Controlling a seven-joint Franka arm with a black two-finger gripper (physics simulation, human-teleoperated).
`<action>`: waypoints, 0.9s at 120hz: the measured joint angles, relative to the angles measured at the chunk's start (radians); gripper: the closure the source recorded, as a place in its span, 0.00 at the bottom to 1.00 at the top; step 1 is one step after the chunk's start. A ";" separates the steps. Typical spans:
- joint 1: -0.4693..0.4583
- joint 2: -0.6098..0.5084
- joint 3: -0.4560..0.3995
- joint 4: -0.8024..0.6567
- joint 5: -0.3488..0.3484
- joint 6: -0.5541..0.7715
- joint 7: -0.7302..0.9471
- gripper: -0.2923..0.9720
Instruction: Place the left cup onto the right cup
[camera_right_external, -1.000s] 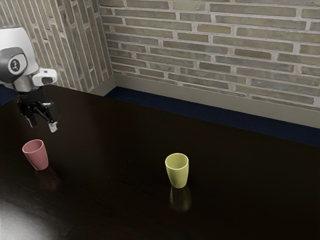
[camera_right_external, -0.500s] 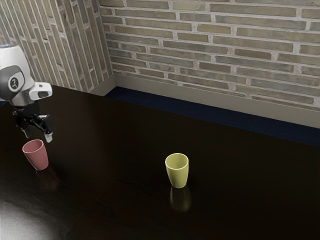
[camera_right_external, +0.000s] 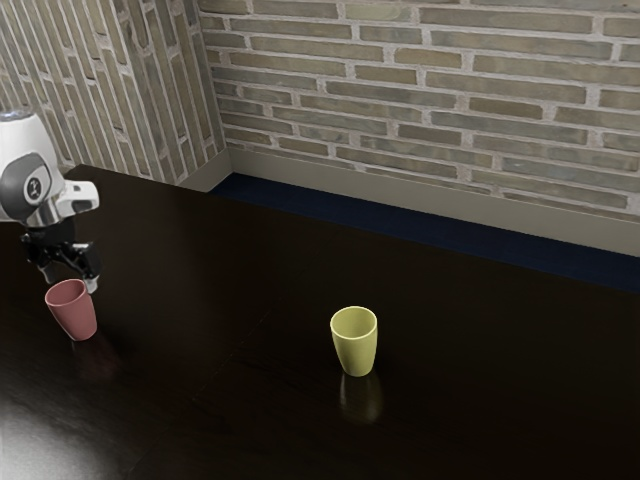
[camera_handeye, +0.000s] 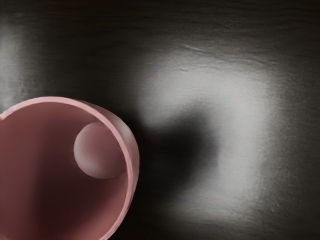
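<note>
Early days on this one, i.e. nothing's been moved as far as I can see. The pink cup (camera_right_external: 71, 310) stands upright on the dark table (camera_right_external: 480, 380), directly under the jaws, its rim just below the fingertips. The jaws hang spread apart w/ nothing between them, and neither finger looks to be touching the cup, though it's close. From the wrist view I'm looking straight down into the pink cup (camera_handeye: 60, 170): mouth open, nothing inside, round bottom showing, bare table beside it. It sits off to one side of that view, so I can't say whether the jaws are lined up w/ the rim. The yellow-green cup (camera_right_external: 354, 340), the one meant to receive the pink one, stands upright and alone, well apart from the jaws toward the exterior view's right, w/ open table between the two cups. The arm (camera_right_external: 35, 185) comes in at the exterior view's left w/ the brick wall (camera_right_external: 420, 90) behind it. So, done: at most the approach, prob. the hover before the grab. Left: basically everything, i.e. drop the jaws around the pink cup's wall or rim, close, lift, carry it across to the yellow-green cup, line it up over that mouth, set it down on or in it, let go. My guess is the alignment at the far end is the fussy bit, since both cups are narrow and tip easily.
</note>
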 joint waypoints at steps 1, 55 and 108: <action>0.001 0.001 0.000 0.000 0.000 0.002 0.001 0.23; -0.012 0.065 0.000 0.002 -0.011 0.069 0.038 0.23; -0.010 0.120 0.000 0.003 -0.016 0.097 0.057 0.23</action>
